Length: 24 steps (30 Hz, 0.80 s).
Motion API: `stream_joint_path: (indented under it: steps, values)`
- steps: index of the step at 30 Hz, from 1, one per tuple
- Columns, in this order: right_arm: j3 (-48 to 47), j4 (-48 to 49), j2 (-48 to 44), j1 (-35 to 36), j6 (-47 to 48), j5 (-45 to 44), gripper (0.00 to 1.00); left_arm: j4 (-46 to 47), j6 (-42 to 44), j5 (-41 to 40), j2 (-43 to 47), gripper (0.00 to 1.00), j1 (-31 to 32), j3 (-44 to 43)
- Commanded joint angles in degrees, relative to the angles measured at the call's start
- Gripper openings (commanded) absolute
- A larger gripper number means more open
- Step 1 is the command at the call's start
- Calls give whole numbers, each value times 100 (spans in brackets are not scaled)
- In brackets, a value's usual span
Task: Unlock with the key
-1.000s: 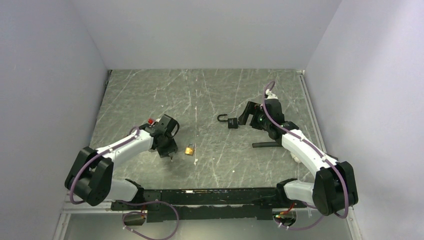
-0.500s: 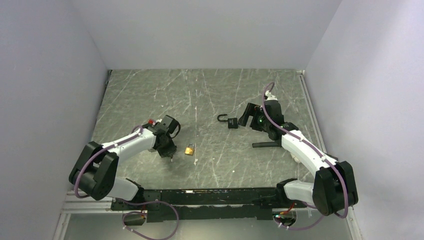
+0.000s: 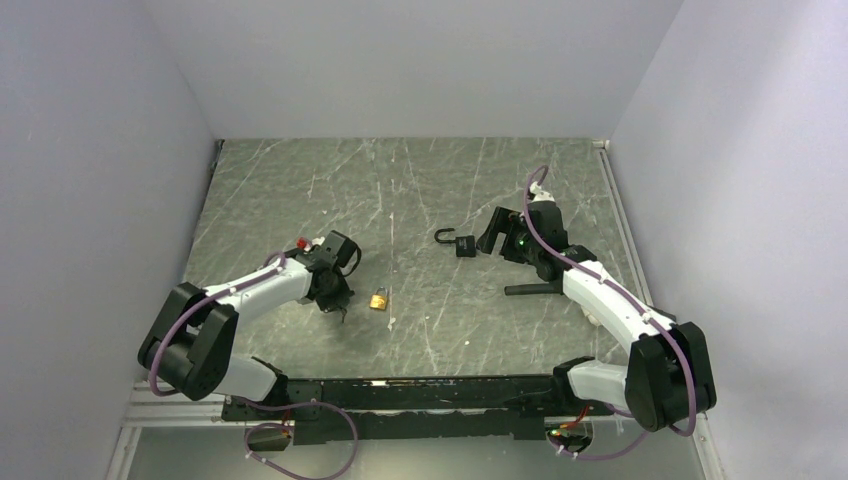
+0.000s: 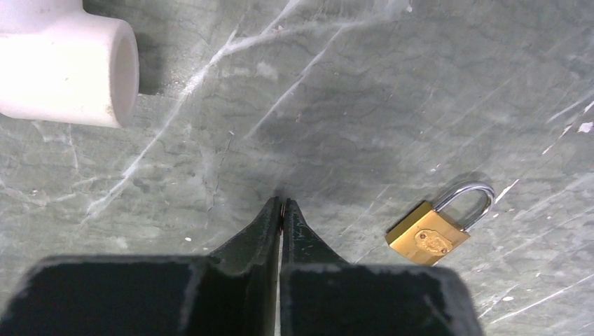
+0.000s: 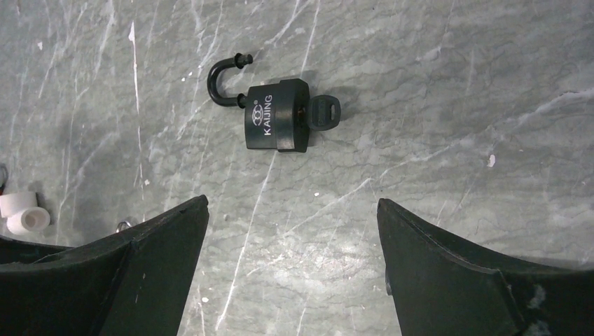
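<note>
Right gripper (image 5: pixel 292 203): you have it spread wide, gripping nothing, hanging just short of the black padlock (image 5: pixel 276 124), whose shackle is swung open. The key (image 5: pixel 324 112) sits in that lock's base, black head protruding. Left gripper (image 4: pixel 281 204): pinched closed, a thin coppery sliver visible between the tips, near the brass padlock (image 4: pixel 429 236).

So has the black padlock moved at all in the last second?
No. In the top view the black padlock lies at the same spot against the white scratches on the table, the key in it.
</note>
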State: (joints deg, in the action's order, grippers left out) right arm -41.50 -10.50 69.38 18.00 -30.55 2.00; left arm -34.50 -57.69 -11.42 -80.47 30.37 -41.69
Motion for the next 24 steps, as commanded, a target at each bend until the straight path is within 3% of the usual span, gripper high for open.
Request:
stream_joint_path:
  steps: [1, 6, 12, 18, 22, 24]
  values:
    - [9, 164, -109, 19, 110, -7, 92, 242, 62, -42, -71, 0, 21, 13]
    - [90, 366, -313, 32, 244, 470, 91, 306, 259, 23, 302, 0, 30, -93]
    - [665, 1639, -963, 536, 506, 1755, 90, 162, 647, 35, 995, 0, 30, -540]
    - [1731, 4053, -1143, 1921, 904, 1974, 90, 96, 587, 430, 1258, 0, 24, -963]
    - [2278, 5688, -641, 2978, 1841, 1378, 89, 69, 422, 744, 1271, 0, 39, -1206]
    - [2371, 6303, -263, 3280, 2381, 1250, 83, 65, 347, 887, 1272, 0, 52, -1311]
